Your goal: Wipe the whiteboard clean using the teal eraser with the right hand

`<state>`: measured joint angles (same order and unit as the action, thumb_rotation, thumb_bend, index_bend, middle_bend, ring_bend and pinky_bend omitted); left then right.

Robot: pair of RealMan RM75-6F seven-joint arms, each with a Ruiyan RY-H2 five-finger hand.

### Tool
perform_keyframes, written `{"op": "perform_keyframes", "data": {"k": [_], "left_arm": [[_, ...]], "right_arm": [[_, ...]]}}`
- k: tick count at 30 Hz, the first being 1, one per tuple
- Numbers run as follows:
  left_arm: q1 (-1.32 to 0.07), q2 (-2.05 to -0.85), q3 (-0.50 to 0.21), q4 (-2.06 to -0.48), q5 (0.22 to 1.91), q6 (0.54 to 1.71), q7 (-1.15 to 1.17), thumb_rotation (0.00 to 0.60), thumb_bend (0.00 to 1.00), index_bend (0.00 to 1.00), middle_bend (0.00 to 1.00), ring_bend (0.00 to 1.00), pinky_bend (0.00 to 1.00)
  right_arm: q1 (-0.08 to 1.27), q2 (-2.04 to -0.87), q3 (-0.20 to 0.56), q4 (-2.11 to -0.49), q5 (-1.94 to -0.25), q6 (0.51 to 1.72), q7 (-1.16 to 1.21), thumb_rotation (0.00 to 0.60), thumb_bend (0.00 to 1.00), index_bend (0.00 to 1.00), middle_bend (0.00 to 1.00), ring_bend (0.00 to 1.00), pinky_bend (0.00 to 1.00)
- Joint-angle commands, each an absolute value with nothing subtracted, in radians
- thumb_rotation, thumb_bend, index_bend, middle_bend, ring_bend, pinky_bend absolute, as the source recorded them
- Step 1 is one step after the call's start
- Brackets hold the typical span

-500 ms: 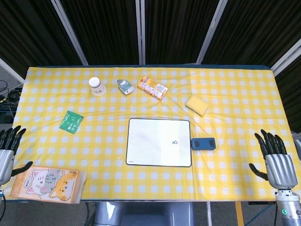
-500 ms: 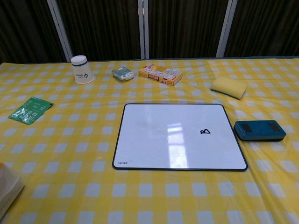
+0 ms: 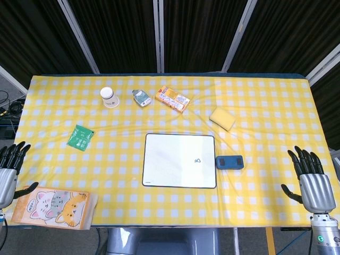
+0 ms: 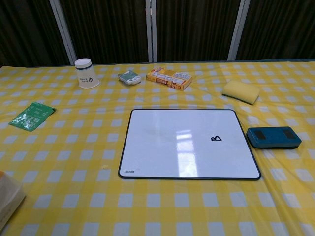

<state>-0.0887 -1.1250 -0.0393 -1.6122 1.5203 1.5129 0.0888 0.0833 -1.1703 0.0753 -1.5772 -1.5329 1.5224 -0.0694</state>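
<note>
The whiteboard (image 3: 179,160) (image 4: 189,143) lies flat at the table's middle, with a small black mark (image 3: 197,160) (image 4: 216,138) near its right side. The teal eraser (image 3: 229,162) (image 4: 273,137) rests on the cloth just off the board's right edge. My right hand (image 3: 309,178) hovers at the table's near right corner, fingers spread, holding nothing, well right of the eraser. My left hand (image 3: 9,171) is at the near left edge, fingers spread and empty. Neither hand shows in the chest view.
A yellow sponge (image 3: 222,118), an orange box (image 3: 172,99), a small packet (image 3: 141,98) and a paper cup (image 3: 109,97) line the far side. A green sachet (image 3: 81,137) lies at the left. A cat-print bag (image 3: 53,206) sits at the near left corner.
</note>
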Motion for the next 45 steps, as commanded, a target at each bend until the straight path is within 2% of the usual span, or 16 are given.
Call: {"op": "perform_keyframes", "data": {"k": [1, 8, 12, 16, 21, 24, 33, 45], "left_arm": [[-0.088, -1.125, -0.037, -1.613, 1.524, 1.515, 0.095, 0.6, 0.14, 0.0, 0.0, 0.0, 0.0], [-0.082, -1.121, -0.035, -1.626, 1.533, 1.529, 0.107, 0.6, 0.14, 0.0, 0.0, 0.0, 0.0], [-0.081, -1.12, -0.036, -1.624, 1.528, 1.526, 0.105, 0.6, 0.14, 0.0, 0.0, 0.0, 0.0], [-0.083, -1.118, -0.042, -1.624, 1.522, 1.525, 0.098, 0.6, 0.14, 0.0, 0.0, 0.0, 0.0], [-0.083, -1.114, -0.043, -1.63, 1.527, 1.53, 0.096, 0.6, 0.14, 0.0, 0.0, 0.0, 0.0], [-0.082, -1.11, -0.042, -1.632, 1.532, 1.533, 0.087, 0.6, 0.14, 0.0, 0.0, 0.0, 0.0], [-0.086, -1.109, -0.044, -1.627, 1.523, 1.52, 0.077, 0.6, 0.14, 0.0, 0.0, 0.0, 0.0], [-0.088, -1.108, -0.048, -1.624, 1.515, 1.515, 0.067, 0.6, 0.14, 0.0, 0.0, 0.0, 0.0]], "right_arm": [[0.084, -1.17, 0.074, -1.579, -1.531, 1.518, -0.068, 0.6, 0.11, 0.03, 0.0, 0.0, 0.0], [0.086, -1.164, 0.067, -1.587, -1.542, 1.513, -0.059, 0.6, 0.1, 0.05, 0.0, 0.0, 0.0], [0.106, -1.142, 0.071, -1.631, -1.539, 1.48, -0.067, 0.6, 0.11, 0.12, 0.0, 0.0, 0.0], [0.164, -1.109, 0.082, -1.705, -1.504, 1.368, -0.136, 0.6, 0.11, 0.21, 0.05, 0.0, 0.0], [0.251, -1.094, 0.103, -1.791, -1.4, 1.197, -0.216, 0.6, 0.12, 0.22, 0.06, 0.0, 0.0], [0.301, -1.121, 0.122, -1.799, -1.315, 1.12, -0.267, 0.6, 0.13, 0.23, 0.06, 0.0, 0.0], [0.394, -1.188, 0.152, -1.786, -1.155, 1.013, -0.344, 0.6, 0.15, 0.25, 0.06, 0.0, 0.0], [0.481, -1.285, 0.144, -1.713, -0.994, 0.968, -0.445, 0.6, 0.15, 0.24, 0.06, 0.0, 0.0]]}}
